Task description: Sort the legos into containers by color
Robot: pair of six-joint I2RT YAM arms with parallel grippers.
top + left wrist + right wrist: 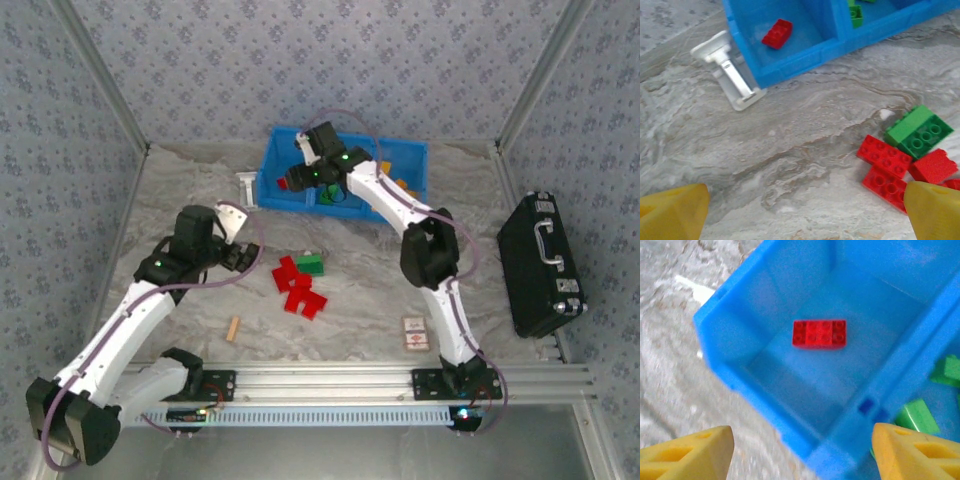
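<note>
Marble table (370, 290): blue bin (408, 150) half-hidden (right arm (395, 200) overhead).

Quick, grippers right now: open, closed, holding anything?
Left gripper: open, holding nothing.
Right gripper: open, holding nothing, above the red lego in the blue bin.

The marbled worktop (370, 290) is being occupied by a blue bin (268, 185) at upper centre, a white bracket (247, 187) beside it, loose red and green legos (298, 285) mid-frame, a wooden stick (233, 329) lower left, a card (415, 333) lower right, a black case (540, 265) at right.
</note>
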